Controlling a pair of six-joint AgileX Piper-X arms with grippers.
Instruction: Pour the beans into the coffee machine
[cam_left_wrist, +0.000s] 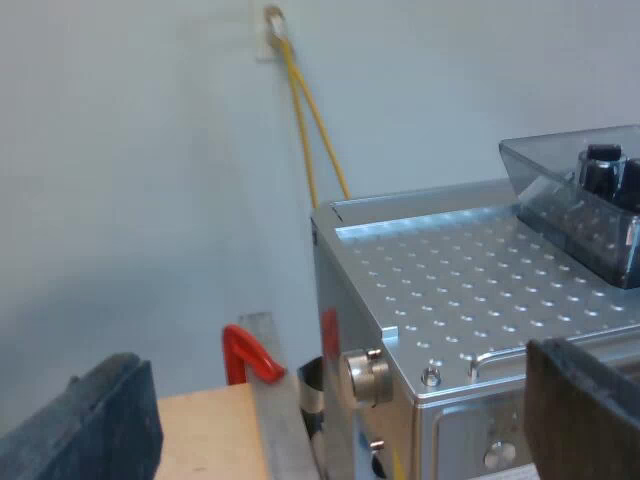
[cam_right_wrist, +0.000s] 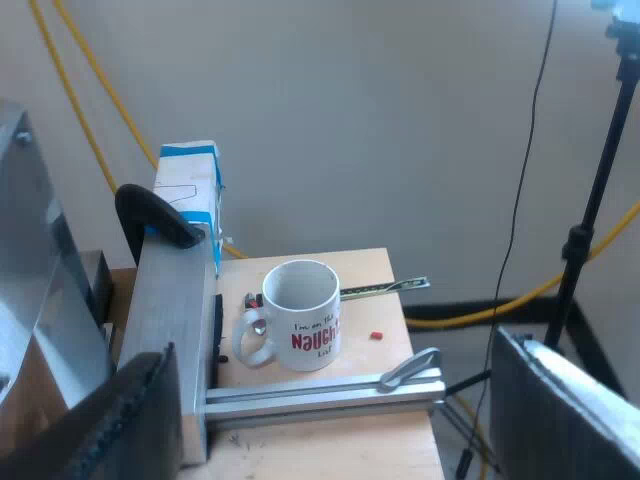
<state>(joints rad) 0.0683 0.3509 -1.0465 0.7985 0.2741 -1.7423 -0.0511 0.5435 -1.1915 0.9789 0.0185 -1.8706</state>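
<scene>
Left gripper (cam_left_wrist: 340, 385): found fingers spread wide, nothing held, poised by the upper front corner of the espresso machine (cam_left_wrist: 450, 290). Logged the smoky bean hopper (cam_left_wrist: 585, 205) seated on the machine's perforated top, and a red clamp (cam_left_wrist: 250, 355) beside the machine. Right gripper (cam_right_wrist: 330, 390): found likewise wide apart and empty, above a white mug (cam_right_wrist: 300, 325) standing upright on the wooden table (cam_right_wrist: 375, 285) near a blue-and-white carton (cam_right_wrist: 190, 195).

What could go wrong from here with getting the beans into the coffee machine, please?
The mug looks empty, so there may be nothing to pour. The hopper is open at the top, but beans that miss it could scatter across the dotted top of the machine.
</scene>
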